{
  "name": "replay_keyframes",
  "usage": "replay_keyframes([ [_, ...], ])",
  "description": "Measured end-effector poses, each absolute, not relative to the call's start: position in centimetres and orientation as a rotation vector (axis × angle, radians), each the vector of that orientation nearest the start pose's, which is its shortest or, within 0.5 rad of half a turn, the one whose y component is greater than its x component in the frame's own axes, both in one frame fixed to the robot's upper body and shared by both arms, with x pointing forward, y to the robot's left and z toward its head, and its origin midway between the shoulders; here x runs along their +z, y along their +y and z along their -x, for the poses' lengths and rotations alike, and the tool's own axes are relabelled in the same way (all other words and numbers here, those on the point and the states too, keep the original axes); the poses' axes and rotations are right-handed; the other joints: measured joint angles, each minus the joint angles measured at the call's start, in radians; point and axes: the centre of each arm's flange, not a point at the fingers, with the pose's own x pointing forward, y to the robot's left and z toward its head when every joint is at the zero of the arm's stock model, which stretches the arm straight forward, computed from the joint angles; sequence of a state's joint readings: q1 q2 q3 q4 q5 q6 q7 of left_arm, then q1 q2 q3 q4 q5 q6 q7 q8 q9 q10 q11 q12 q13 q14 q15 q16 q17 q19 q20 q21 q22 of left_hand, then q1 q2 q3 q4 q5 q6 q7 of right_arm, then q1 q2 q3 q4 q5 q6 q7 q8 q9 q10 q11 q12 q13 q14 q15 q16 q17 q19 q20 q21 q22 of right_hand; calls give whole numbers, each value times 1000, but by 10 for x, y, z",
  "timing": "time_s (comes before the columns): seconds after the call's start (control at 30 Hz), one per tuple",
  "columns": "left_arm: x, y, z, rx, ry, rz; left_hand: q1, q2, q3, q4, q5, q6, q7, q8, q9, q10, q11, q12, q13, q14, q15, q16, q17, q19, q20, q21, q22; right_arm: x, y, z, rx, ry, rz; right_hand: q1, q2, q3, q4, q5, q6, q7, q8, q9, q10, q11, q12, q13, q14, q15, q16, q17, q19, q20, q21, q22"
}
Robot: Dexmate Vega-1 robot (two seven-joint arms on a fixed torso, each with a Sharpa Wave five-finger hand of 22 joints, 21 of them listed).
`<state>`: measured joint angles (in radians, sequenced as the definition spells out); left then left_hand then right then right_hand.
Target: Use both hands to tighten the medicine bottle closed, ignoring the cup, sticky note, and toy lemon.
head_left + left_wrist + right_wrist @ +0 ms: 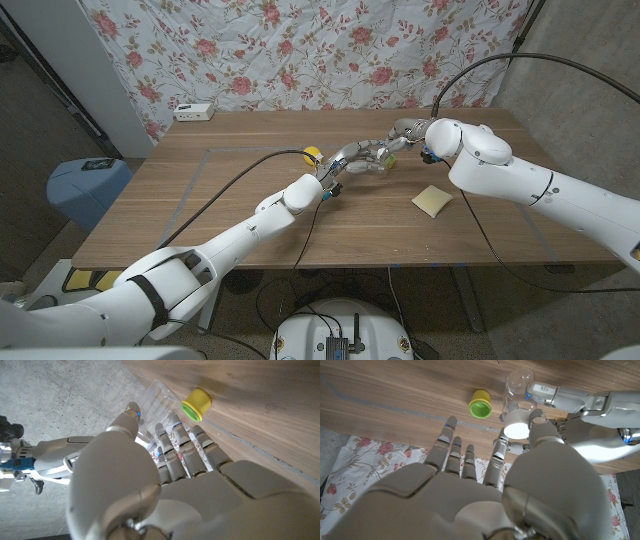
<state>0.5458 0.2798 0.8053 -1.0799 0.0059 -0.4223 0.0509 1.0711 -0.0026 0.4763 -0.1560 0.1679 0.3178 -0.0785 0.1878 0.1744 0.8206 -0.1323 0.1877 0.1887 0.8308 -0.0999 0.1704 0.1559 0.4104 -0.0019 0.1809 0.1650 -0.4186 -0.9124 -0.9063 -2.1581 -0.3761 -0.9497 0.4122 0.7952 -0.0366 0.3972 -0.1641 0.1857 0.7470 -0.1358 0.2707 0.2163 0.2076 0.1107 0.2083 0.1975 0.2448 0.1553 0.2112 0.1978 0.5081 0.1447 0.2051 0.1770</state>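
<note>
I have both arms reaching in toward the middle of the wooden table (200,215), meeting just past its centre. My left hand (352,160) comes up from the near left, forearm stretched long across the wood, and its fingers (172,447) wrap around the clear medicine bottle (157,402). In the left wrist view the thumb sits on one side of the clear body and the other fingers on the opposite side, so this hand holds the bottle, which lies tilted rather than standing upright.

My right hand (405,132) comes in from the far right, wrist bent back toward the left hand. In the right wrist view its thumb and one finger sit at the bottle's white cap (516,428), while the other fingers (451,445) are spread apart and reach toward the table. I read this hand as not yet pinching the cap, though the contact is partly hidden by the thumb.

The yellow cup (313,154) with its green inside stands upright just beside the bottle, on the left hand's far side, close to the fingers. The pale sticky note (432,200) lies flat under the right forearm, apart from both hands. A white box (194,111) sits at the far left edge by the flowered curtain (300,50). Bare wood is open to the near side and to the left.
</note>
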Motion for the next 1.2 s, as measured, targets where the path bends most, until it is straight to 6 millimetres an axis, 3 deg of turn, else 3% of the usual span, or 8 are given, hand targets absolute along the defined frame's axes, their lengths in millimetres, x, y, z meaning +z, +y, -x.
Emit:
replay_keyframes([
  [0.7, -16, 40, -653, -517, -801, -643, 2, 2, -1, -1, 0, 0, 0, 0, 0, -2, -2, 1, -1, 0, 0, 0, 0, 0, 0, 0, 0, 81, -187, -552, 38, -201, 1398, -1, 0, -12, 11, -1, 101, 26, 30, -4, 55, -12, 13, 0, 38, -27, 15, 5, 35, -17, 7, 0],
  [1.2, -17, 40, -653, -517, -799, -641, 2, 1, 2, 2, 3, 0, 0, 0, 0, -2, -2, 0, 0, 0, 0, 0, 0, 0, 0, 0, 0, 77, -184, -554, 8, -205, 1395, -48, -6, -28, 30, -4, 165, 33, 44, -4, 96, -18, 15, 0, 69, -36, 23, 5, 48, -20, 7, 0],
])
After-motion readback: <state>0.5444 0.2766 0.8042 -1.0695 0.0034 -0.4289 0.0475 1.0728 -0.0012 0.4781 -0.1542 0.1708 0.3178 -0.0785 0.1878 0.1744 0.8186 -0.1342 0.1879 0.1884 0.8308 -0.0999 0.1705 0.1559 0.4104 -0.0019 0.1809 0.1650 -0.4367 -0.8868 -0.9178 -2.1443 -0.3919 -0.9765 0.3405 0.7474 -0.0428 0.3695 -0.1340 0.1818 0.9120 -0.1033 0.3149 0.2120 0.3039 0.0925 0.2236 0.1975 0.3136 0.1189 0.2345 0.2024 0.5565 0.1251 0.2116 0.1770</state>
